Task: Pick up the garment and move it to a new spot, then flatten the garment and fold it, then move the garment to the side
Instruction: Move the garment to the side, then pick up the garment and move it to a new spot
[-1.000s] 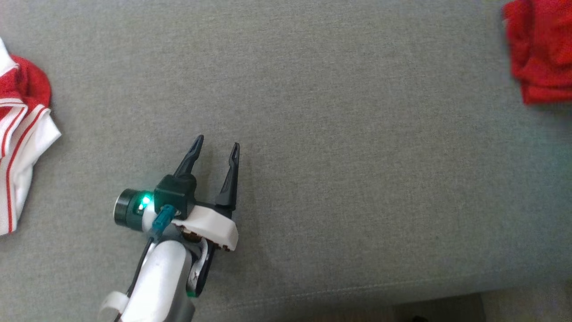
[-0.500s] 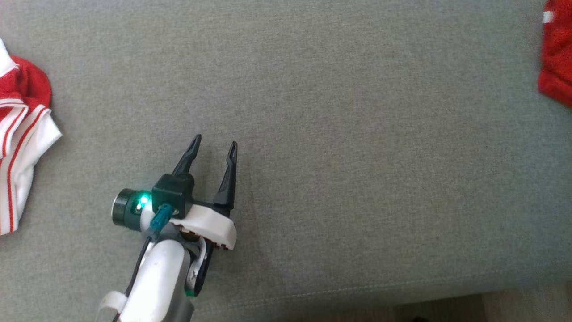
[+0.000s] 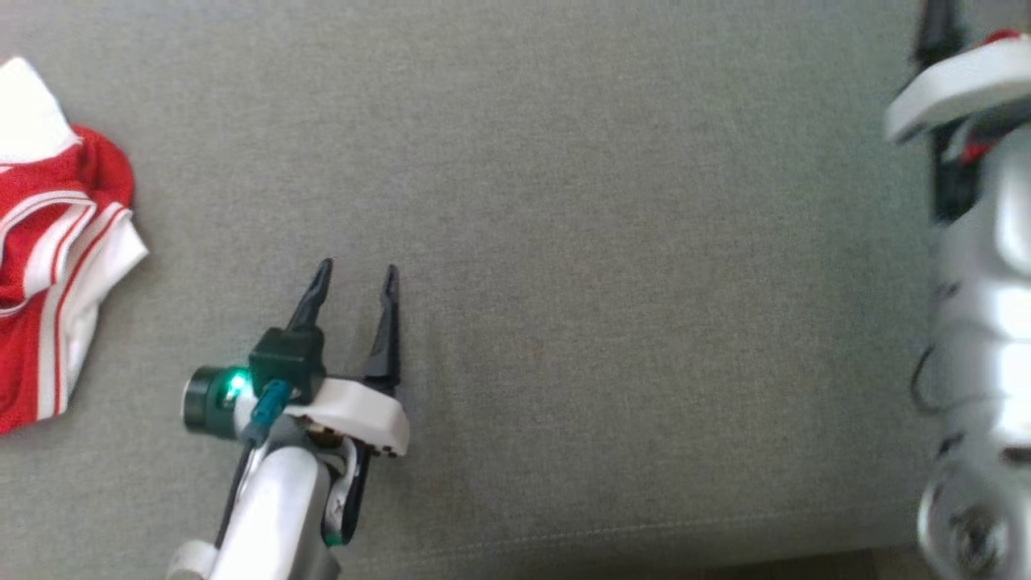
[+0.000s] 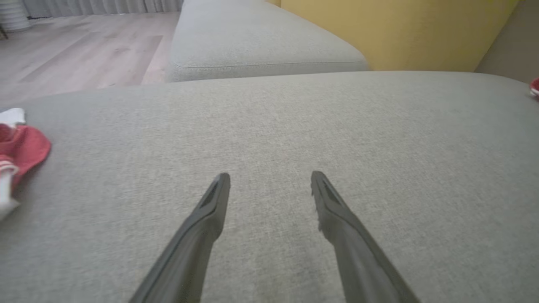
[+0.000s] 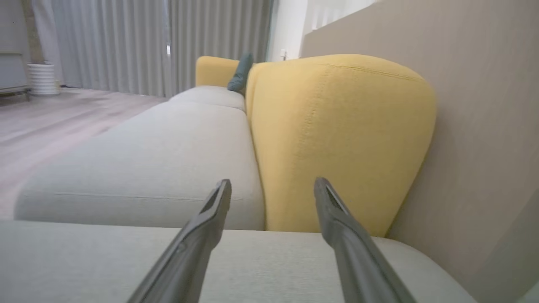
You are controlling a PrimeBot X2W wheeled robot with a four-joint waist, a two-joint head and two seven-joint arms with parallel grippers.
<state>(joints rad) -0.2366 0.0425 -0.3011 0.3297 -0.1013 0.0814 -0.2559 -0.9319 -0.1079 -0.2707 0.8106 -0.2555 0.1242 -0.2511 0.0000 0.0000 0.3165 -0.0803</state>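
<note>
Garment in red and white (image 3: 56, 266) lies bunched at the far left of the grey sofa seat (image 3: 604, 201). Nearer the middle, well apart from it, the left gripper (image 3: 357, 270) hovers over bare fabric with its fingers spread and empty. At the far right a sliver of red cloth (image 4: 534, 87) sits by the seat's edge, and the right gripper (image 5: 273, 185), jaws wide with nothing between them, points toward a yellow cushion (image 5: 337, 139).

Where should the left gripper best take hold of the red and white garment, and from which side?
On the garment, probably the white striped fold nearest the left gripper, coming from that side: it bulges outward from the crumpled heap, offering a raised edge.
</note>
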